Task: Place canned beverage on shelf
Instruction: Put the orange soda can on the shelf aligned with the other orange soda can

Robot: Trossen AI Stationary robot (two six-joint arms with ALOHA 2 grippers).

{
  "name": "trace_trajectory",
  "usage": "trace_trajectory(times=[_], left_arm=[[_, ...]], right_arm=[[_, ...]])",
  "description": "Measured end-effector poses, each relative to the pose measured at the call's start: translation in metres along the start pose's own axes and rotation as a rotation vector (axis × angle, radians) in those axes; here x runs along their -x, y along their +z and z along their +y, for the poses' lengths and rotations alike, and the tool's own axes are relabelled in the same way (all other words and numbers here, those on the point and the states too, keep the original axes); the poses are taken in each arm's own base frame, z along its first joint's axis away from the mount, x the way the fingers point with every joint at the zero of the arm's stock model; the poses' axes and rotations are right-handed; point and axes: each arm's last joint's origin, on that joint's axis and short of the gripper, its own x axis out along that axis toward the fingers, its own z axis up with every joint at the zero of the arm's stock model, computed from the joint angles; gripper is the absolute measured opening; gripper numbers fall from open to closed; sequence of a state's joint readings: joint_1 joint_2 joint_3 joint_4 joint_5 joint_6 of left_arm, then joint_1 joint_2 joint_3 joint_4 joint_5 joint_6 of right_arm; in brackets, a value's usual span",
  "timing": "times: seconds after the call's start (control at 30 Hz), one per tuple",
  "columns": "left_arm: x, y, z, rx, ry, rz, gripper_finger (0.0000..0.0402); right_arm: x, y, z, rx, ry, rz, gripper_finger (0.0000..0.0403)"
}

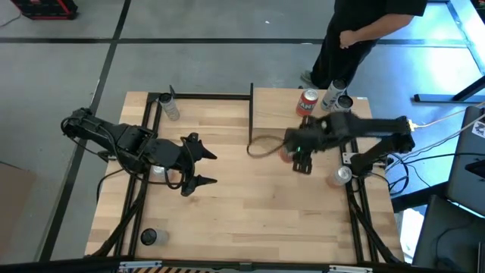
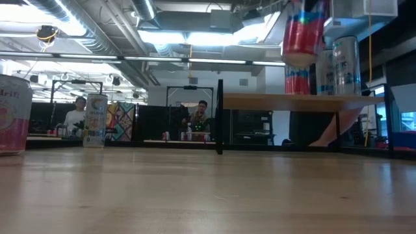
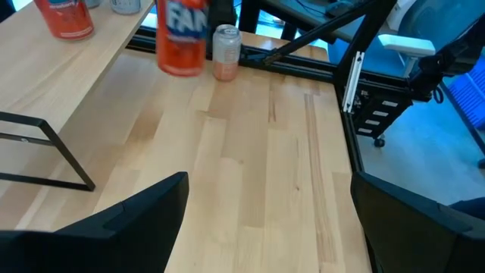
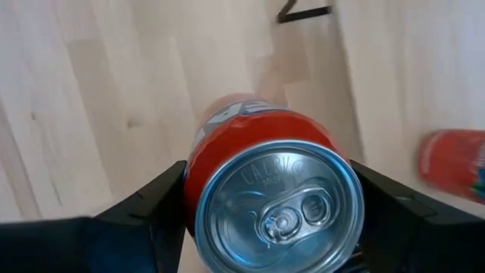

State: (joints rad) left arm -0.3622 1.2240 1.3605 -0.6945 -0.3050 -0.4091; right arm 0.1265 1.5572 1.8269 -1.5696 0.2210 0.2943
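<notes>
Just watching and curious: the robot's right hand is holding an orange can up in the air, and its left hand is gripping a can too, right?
Not quite. The right hand does hold the orange can aloft, but the left hand is open and empty, as the left wrist view shows: only bare table lies between its fingers.

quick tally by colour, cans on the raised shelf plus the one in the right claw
red metal can on the light-wood shelf: 1
silver metal cans on it: 2
orange metal can in right claw: 1
total: 4
</notes>
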Motion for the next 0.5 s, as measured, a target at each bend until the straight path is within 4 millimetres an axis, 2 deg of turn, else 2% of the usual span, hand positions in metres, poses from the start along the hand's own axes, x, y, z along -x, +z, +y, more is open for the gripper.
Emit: trace_trajectory(times=[0.1,0.37,0.5], left_arm=[[0.0,0.0,0.0,0.0,0.0,0.0,0.0357],[0.0,0.0,0.0,-0.001,0.001,0.003,0.0357],[0.0,0.0,0.0,-0.001,0.001,0.004,0.0357]], right_arm=[[0.008,0.001,-0.022,-0.02,-0.004,-0.03,0.0274],[0.027,-0.015,-0.079,-0.041,-0.061,-0.08,0.0274],[0.021,-0.021,-0.102,-0.036,-0.077,-0.05,0.0274]])
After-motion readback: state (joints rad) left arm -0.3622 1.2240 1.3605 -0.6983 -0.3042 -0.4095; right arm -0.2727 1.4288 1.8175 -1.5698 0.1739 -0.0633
